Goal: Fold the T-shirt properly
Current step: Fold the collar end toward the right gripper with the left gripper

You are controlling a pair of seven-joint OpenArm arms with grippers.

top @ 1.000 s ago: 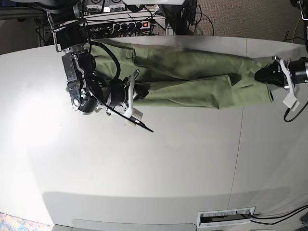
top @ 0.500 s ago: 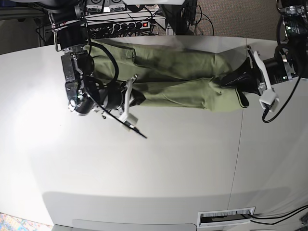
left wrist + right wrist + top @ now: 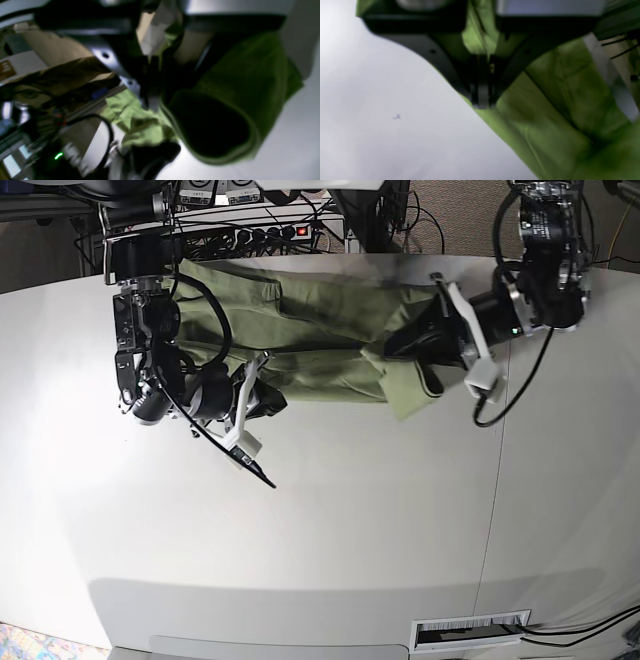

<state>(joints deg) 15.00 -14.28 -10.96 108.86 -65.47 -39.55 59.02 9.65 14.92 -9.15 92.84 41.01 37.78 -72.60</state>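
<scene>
**Left claw clamped on the T-shirt at the far side of the bench**

The right claw was closed tight, its two dark fingers pressed together above the green cloth with nothing between them. In the base view that claw sat at the left end of the garment, right above its near edge, with pale bench showing directly beside the fingertips.

The left claw was nearly closed, gripping a fold of the same fabric; the wrist picture was blurred, but a doubled-over hem hung as an open loop just below and beside the fingers. In the base view this claw held the garment's other end raised and turned back over itself, so that a flap of cloth drooped down toward the near side of the bench.

The T-shirt lay between the two claws as a long, narrow band near the far edge of the bench. Its long axis ran left to right across the base view, from the end beneath the right claw to the lifted, folded-back end in the left claw. Lengthwise creases ran along the band. The middle of the cloth rested on the bench surface, while the end at the left claw stood clear of it.
</scene>
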